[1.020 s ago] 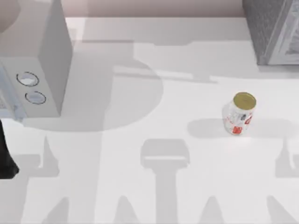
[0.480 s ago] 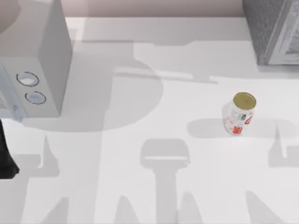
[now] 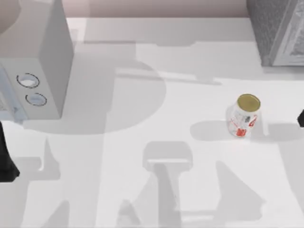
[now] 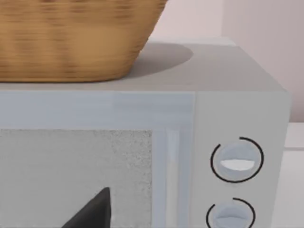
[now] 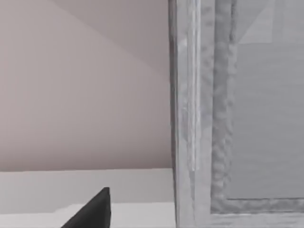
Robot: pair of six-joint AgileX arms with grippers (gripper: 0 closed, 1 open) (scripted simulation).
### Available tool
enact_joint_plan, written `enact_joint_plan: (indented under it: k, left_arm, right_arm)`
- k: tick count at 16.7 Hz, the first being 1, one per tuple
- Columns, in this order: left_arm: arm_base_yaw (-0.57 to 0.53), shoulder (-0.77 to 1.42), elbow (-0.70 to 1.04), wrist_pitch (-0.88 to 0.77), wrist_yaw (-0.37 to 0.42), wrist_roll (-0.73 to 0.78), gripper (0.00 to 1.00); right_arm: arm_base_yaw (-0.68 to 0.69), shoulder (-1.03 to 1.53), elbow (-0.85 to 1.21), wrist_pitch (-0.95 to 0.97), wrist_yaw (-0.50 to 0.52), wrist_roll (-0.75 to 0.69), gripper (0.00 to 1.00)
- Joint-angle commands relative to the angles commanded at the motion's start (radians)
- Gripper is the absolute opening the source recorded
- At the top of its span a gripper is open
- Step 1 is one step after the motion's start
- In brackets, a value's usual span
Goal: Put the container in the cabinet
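The container [image 3: 243, 116] is seen standing upright on the white desk [image 3: 142, 190], toward the right side, gold top up, well apart from the cabinet [image 3: 278, 31] at the far right corner. A dark bit of the right arm is seen at the right edge, beside the container; the right claw [image 5: 92, 209] faces the cabinet's panelled front (its state cannot be told). The left claw [image 4: 92, 211] faces the pale knobbed box [image 4: 228, 118] bearing a wicker basket [image 4: 71, 38]; its state cannot be told either
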State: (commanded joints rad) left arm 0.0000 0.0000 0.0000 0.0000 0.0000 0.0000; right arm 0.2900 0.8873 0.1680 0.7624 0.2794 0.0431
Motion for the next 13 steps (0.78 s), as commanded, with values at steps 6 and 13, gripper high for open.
enact_joint_plan:
  k: [6, 13]
  left_arm:
    - [0.0, 0.0, 0.0, 0.0, 0.0, 0.0, 1.0]
    - [0.0, 0.0, 0.0, 0.0, 0.0, 0.0, 1.0]
  right_arm:
    - [0.174, 0.604, 0.082, 0.469, 0.19, 0.026, 1.0]
    - [0.341, 1.202, 0.151, 0.914, 0.375, 0.049, 1.0]
